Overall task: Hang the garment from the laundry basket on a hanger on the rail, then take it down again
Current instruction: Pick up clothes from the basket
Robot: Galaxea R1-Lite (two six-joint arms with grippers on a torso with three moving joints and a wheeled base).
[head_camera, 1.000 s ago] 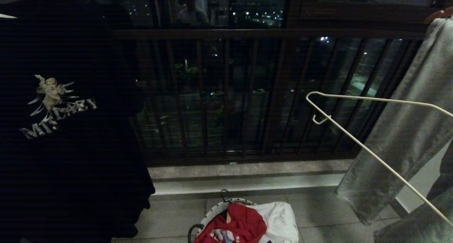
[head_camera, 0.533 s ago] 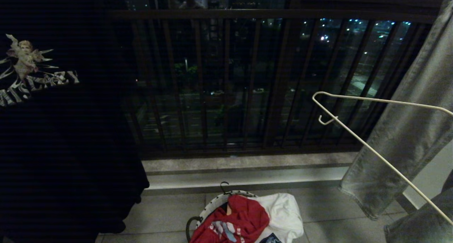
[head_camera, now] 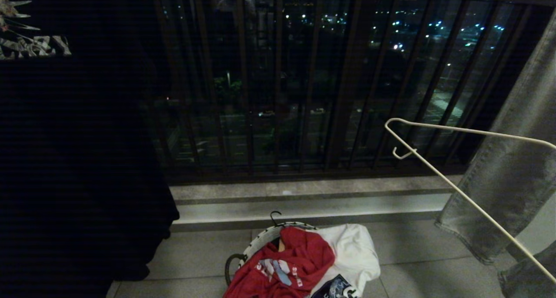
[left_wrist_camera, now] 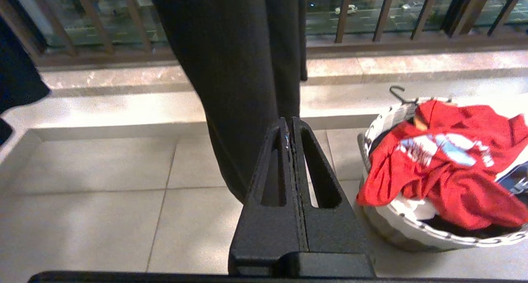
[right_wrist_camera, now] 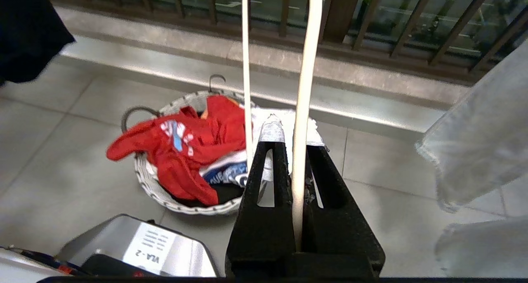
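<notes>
Holding the hanger nearly still above the laundry with the right arm.

Clamped in the right gripper is one wire of the white wire hanger, its jaws closed on it; that grip should hold firm so the frame doesn't swing into the hanging grey jeans beside it. The left gripper hangs with jaws pressed together, empty, in front of a black T-shirt. Below, the red T-shirt lies crumpled over the white woven basket, atop a white T-shirt; my guess is the left gripper must pinch only red cloth, near the collar.
</notes>
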